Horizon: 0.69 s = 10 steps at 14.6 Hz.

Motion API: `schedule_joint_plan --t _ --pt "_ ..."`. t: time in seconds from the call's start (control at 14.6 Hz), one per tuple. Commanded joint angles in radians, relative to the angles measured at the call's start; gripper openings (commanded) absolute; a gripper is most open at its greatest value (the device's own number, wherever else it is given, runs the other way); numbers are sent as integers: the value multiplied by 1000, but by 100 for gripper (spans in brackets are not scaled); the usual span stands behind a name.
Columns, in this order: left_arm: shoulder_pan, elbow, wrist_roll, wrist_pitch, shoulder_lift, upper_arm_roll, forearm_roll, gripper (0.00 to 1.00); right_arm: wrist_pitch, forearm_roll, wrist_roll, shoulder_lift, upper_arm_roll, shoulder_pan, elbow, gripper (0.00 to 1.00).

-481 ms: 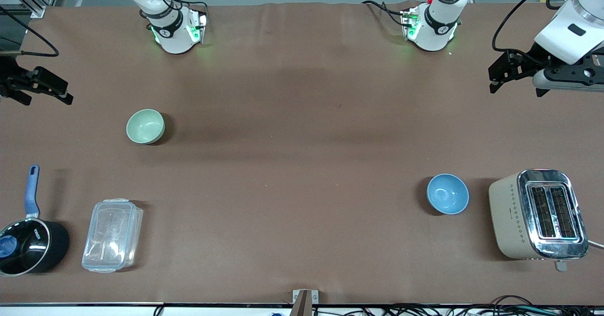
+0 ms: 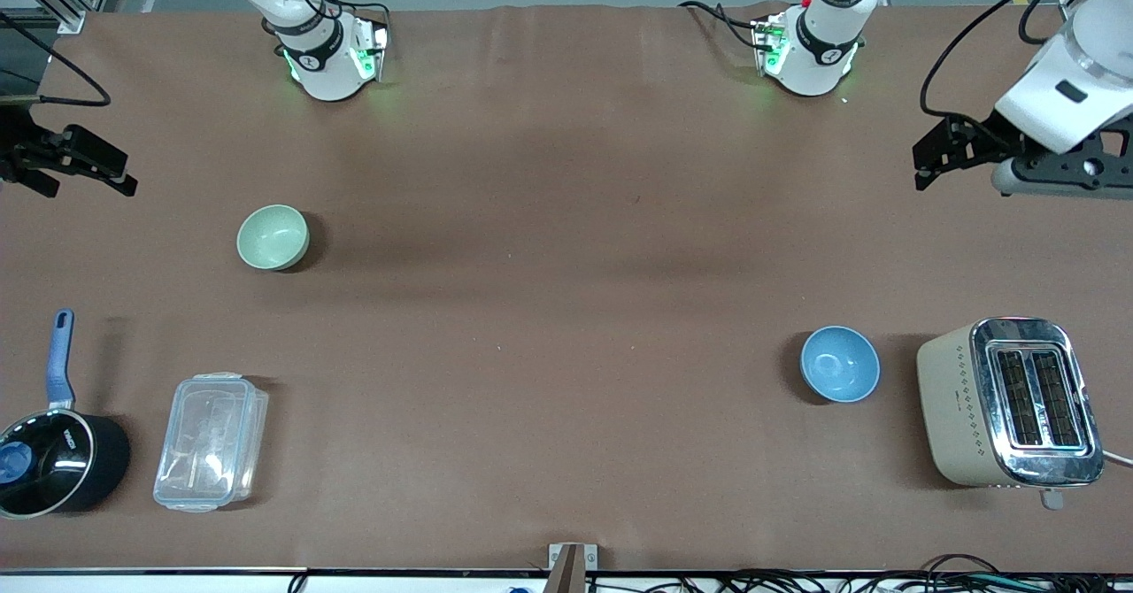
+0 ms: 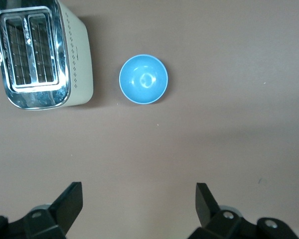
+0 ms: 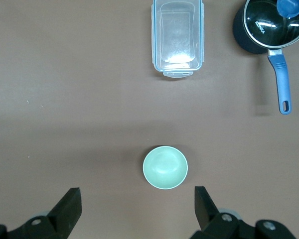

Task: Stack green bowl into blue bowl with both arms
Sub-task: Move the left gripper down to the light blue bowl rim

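Observation:
The pale mint-green bowl stands upright and empty on the brown table toward the right arm's end; it shows in the right wrist view too. The sky-blue bowl stands upright and empty beside the toaster toward the left arm's end, also in the left wrist view. My right gripper hangs open and empty high over the table's edge at its end. My left gripper hangs open and empty high over bare table, apart from the blue bowl.
A beige toaster stands beside the blue bowl at the left arm's end. A clear lidded plastic box and a black saucepan with a blue handle sit nearer the front camera than the green bowl.
The left arm has shifted a little, its wrist tilting and its gripper edging slightly away from the bases. The right gripper and both bowls have not moved.

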Motion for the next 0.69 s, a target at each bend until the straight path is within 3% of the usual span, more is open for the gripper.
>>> schedule_joint_plan --t 0.0,0.27,0.62 --pt "58 41 26 -2 120 4 -9 100 -13 -17 15 11 7 -10 14 100" --pt "64 -5 12 145 255 5 -11 100 -8 -17 15 19 7 -10 13 100" --pt "95 -125 13 470 409 5 22 100 -10 -17 15 25 7 -24 7 100"
